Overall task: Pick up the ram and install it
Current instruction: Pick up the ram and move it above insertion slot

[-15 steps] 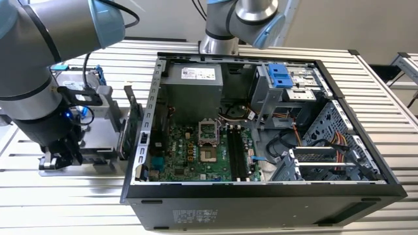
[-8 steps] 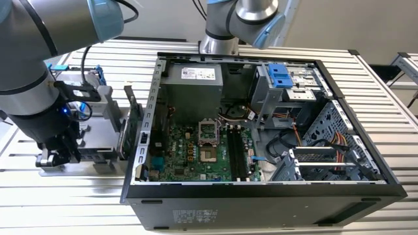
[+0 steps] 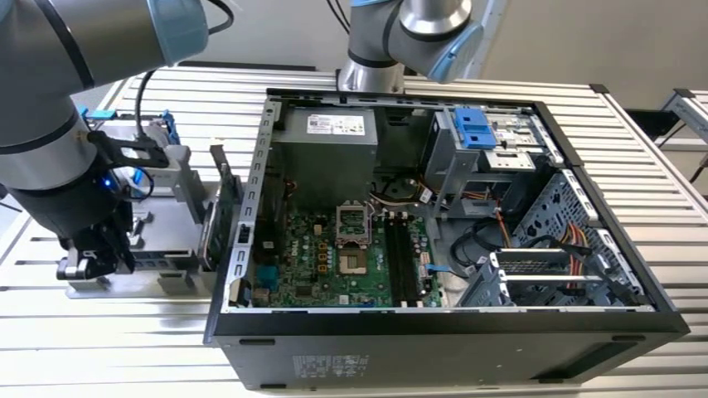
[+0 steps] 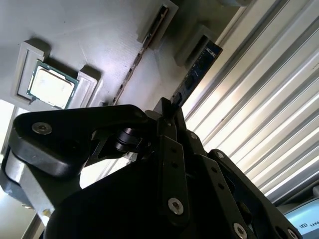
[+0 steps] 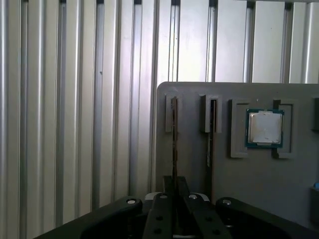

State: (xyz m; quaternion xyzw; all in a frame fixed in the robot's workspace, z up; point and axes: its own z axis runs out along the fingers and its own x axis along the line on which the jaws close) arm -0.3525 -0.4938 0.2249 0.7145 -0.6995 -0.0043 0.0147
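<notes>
The ram [image 5: 174, 139] stands on edge in a slot of the grey parts tray [image 5: 192, 154], a thin dark stick seen edge-on. In the second wrist view the ram [image 4: 197, 74] runs straight into my fingertips. My gripper [image 5: 175, 191] is down over the tray with its fingers pressed against both faces of the stick, shut on it. In the exterior view my gripper [image 3: 94, 261] hangs over the tray [image 3: 149, 282] at that view's left, beside the open computer case [image 3: 443, 332]. The motherboard's long memory slots [image 3: 404, 261] lie inside the case.
A second thin stick [image 5: 212, 129] stands in the neighbouring slot. A processor chip [image 5: 265, 128] lies in a tray recess. A green card with a metal bracket [image 3: 227, 215] and a blue-framed drive [image 3: 155, 149] stand on the tray. A second arm's base [image 3: 370, 75] is behind the case.
</notes>
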